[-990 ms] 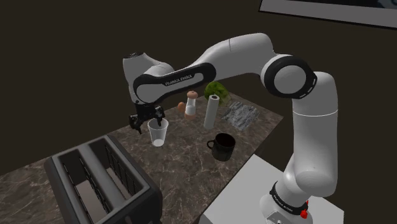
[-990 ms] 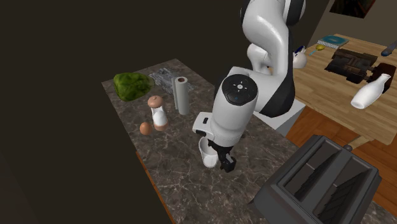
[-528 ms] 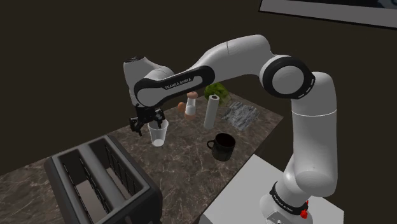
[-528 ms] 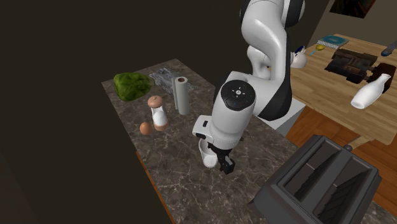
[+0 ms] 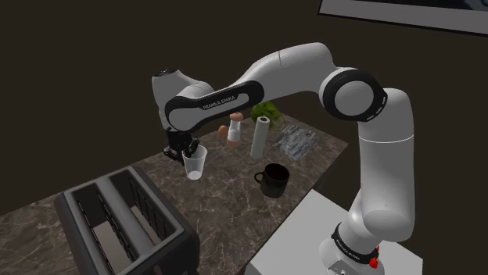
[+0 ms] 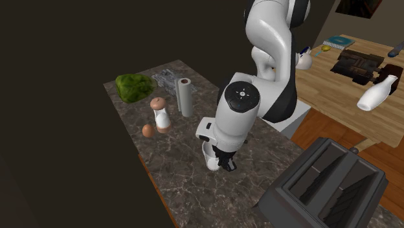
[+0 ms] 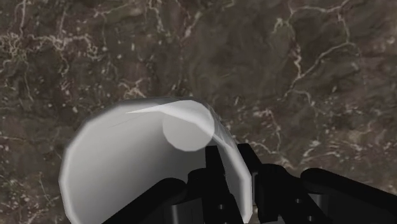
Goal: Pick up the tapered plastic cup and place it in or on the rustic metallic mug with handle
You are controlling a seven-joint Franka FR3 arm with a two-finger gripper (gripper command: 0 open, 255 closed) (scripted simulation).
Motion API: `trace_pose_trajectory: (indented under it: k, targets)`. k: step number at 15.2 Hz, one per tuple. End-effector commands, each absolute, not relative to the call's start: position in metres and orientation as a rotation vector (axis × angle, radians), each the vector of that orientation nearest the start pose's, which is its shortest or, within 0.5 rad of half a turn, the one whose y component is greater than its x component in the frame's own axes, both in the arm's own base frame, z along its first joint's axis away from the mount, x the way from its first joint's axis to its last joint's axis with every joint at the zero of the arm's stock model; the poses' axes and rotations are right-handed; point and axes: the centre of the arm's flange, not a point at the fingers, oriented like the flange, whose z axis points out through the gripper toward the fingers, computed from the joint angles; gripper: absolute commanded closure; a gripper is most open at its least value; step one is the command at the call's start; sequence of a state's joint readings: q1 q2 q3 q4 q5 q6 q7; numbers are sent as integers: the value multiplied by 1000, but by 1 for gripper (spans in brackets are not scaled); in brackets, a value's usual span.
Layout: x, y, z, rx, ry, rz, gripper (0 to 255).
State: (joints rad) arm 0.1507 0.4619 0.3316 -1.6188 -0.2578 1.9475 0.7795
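Clear cup point(image 5: 194, 165) gripped by hand point(image 5: 188, 151), toaster point(image 5: 125, 226) near, black mug point(image 5: 274, 180) apart

small white lettering runs along the black band point(image 5: 213, 102) on the arm point(image 5: 297, 66), on the link just above the gripper point(image 5: 188, 151); it seems to read "franka emika", barely legible. far from the gripper, a black ring point(image 5: 349, 244) at the arm's foot carries white lettering too small to read.

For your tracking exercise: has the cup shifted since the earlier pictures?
No; in the shoulder view the cup keeps its spot between toaster and black mug.
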Motion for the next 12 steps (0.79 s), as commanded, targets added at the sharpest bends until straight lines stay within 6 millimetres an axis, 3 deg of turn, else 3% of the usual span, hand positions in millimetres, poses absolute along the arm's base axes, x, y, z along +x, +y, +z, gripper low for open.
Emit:
trace_pose_trajectory:
  k: [1, 4, 12]
  targets:
    - [607, 270, 360, -3254, 349, 53, 255]
    - [607, 270, 359, -3254, 349, 53, 255]
    - [607, 270, 402, -3254, 349, 53, 255]
